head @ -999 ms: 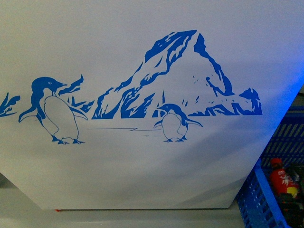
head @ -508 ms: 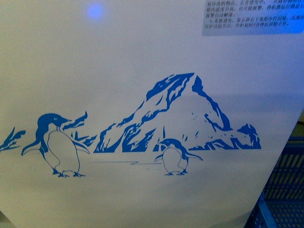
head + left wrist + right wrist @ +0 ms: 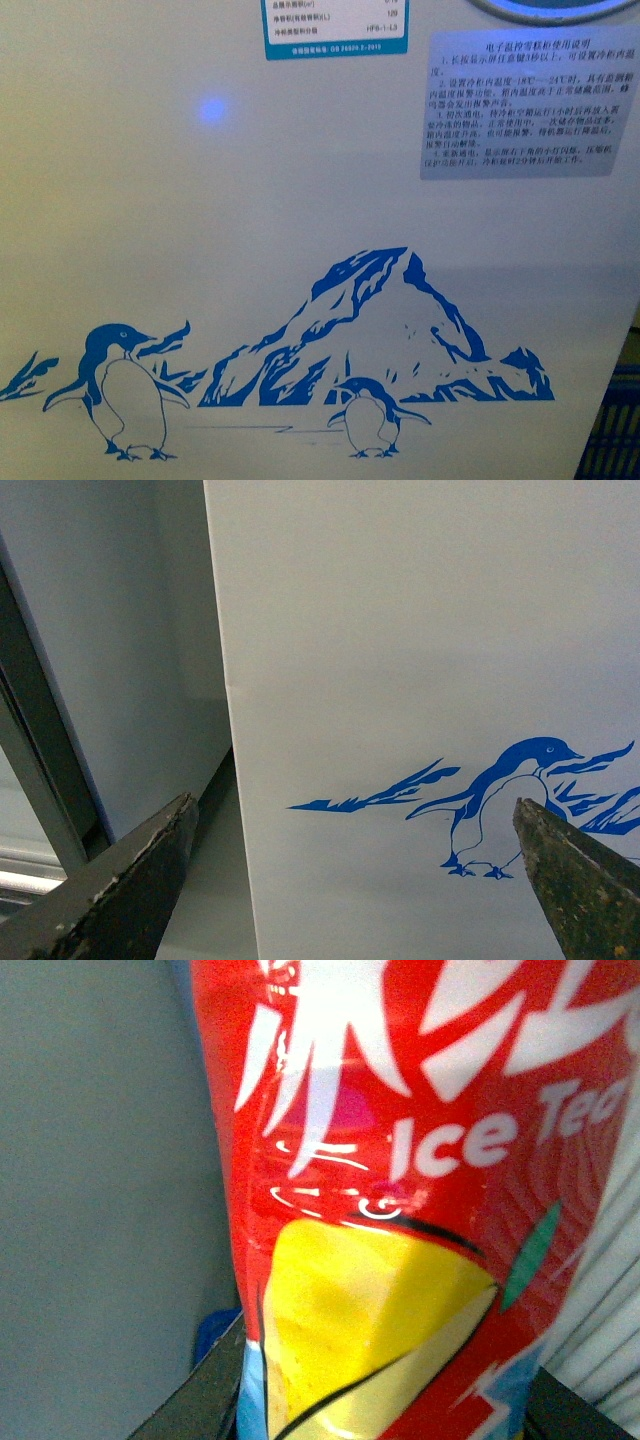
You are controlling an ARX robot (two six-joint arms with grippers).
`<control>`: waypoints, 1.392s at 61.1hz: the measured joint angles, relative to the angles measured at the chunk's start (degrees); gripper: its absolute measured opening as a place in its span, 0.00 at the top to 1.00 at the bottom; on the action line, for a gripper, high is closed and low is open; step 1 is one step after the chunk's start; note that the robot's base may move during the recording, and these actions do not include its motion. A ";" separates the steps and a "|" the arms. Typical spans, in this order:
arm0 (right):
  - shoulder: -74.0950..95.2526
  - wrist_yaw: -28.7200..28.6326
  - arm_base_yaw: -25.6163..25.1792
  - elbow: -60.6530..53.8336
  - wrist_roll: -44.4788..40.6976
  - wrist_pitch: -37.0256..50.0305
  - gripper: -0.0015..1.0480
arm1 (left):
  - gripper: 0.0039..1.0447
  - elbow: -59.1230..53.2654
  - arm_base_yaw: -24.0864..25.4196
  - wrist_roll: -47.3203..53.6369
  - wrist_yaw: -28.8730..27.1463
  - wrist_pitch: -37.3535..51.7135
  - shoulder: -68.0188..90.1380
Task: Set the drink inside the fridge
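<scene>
1 drink [image 3: 400,1160] within right pincer [image 3: 388,1392]

Appears to be a shop: commercial chest freezer [image 3: 300,200] with penguin graphic [image 3: 125,392], rating label [image 3: 335,28] and printed instruction sticker [image 3: 530,100] on front.

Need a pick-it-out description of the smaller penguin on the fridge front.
On the white fridge front, find the blue mountain print. The smaller penguin stands at its foot, roughly under the peak. Unlike the bigger penguin off to the left, it is short and overlaps the mountain's base.
</scene>
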 joint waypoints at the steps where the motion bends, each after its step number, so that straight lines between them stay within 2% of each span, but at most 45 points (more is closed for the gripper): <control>1: -0.98 -0.02 0.07 0.00 0.31 -0.48 0.61 | 0.08 0.00 0.00 0.00 0.00 0.00 0.00; 13: -13.11 0.33 0.70 -0.22 3.72 -6.16 0.61 | 0.08 0.00 0.00 0.00 0.00 0.00 0.00; 23: -22.62 3.98 3.85 -1.55 5.14 -10.62 0.61 | 0.08 0.00 0.00 0.00 0.00 0.00 0.00; 30: -29.83 11.02 10.25 -2.86 5.16 -15.15 0.61 | 0.08 0.00 0.00 0.00 0.00 0.00 0.00; 37: -33.55 20.79 19.54 -3.37 4.70 -16.50 0.61 | 0.08 0.00 0.00 0.00 0.00 0.00 0.00; 49: -34.95 37.75 35.30 -3.98 2.03 -14.12 0.61 | 0.08 0.00 0.00 0.00 -0.02 0.00 0.00; 57: -34.95 46.05 42.97 -6.47 -1.07 -12.31 0.61 | 0.08 0.00 0.00 0.00 0.00 0.00 0.00; 64: -34.95 48.44 44.85 -6.97 -3.39 -11.10 0.61 | 0.08 0.00 0.00 0.00 -0.02 0.00 0.00; 85: -34.95 48.94 44.94 -7.21 -4.37 -11.02 0.61 | 0.08 0.00 0.00 0.00 0.00 0.00 0.00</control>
